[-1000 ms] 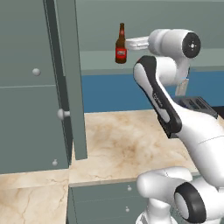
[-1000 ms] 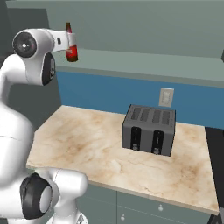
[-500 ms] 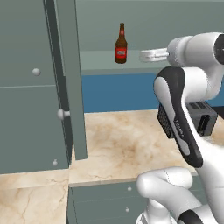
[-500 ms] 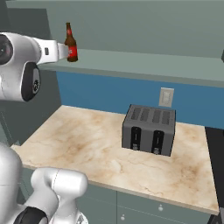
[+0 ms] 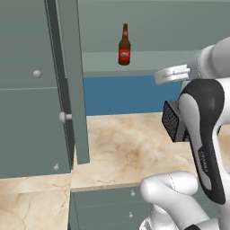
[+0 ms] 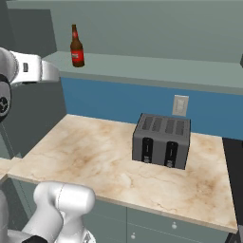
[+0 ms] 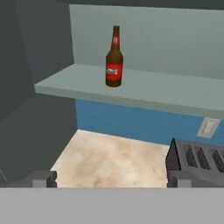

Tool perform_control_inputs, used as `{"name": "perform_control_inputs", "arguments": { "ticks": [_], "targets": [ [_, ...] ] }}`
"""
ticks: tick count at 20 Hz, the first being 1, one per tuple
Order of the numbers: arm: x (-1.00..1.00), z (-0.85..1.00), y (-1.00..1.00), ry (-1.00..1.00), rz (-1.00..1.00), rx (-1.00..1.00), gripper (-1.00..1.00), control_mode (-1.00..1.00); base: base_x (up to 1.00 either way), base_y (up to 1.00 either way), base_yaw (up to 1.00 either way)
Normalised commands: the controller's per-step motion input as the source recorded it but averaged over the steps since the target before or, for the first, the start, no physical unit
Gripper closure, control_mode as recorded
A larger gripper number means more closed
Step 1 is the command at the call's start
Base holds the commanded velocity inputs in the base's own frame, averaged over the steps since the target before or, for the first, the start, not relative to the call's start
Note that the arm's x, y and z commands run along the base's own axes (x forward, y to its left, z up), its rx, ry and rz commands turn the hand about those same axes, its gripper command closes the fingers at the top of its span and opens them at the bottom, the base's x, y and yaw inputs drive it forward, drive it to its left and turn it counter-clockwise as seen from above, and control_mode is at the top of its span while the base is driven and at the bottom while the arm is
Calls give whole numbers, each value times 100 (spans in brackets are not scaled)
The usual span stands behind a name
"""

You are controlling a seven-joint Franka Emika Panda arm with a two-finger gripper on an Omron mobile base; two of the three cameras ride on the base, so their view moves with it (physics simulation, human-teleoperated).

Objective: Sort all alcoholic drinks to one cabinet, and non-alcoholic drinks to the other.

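Note:
A slim brown beer bottle with a red label, one of the alcoholic drinks, stands upright and alone on the grey-green shelf of the open cabinet. My gripper is open and holds nothing. Its two dark fingertips sit wide apart, well back from the bottle and lower than the shelf. The white hand hovers off the shelf's front, apart from the bottle. The non-alcoholic drinks are out of view.
The cabinet door stands open on the left, edge-on over the counter. A dark four-slot toaster sits on the beige marble counter under the shelf. A wall outlet is on the blue backsplash.
The open gripper, which stood at the bottle a second ago, has drawn back from the shelf. The bottle stays upright where it was.

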Motion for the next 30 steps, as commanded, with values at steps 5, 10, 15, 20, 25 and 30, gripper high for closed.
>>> {"name": "perform_control_inputs", "arguments": {
  "ticks": [5,10,15,20,25,30],
  "targets": [
    [-36,-38,0,20,0,-9,-100,-100,0,0,0],
    [-17,-43,0,17,-1,-7,-100,-100,0,0,0],
    [-3,-34,-5,14,-2,-4,-100,-100,0,0,0],
    [-1,-30,-27,17,-2,0,-100,-100,0,0,0],
    [0,-18,-20,12,-2,0,-100,-100,0,0,0],
    [-27,-16,-4,4,-4,0,-100,-100,0,0,0]
  ]
}}
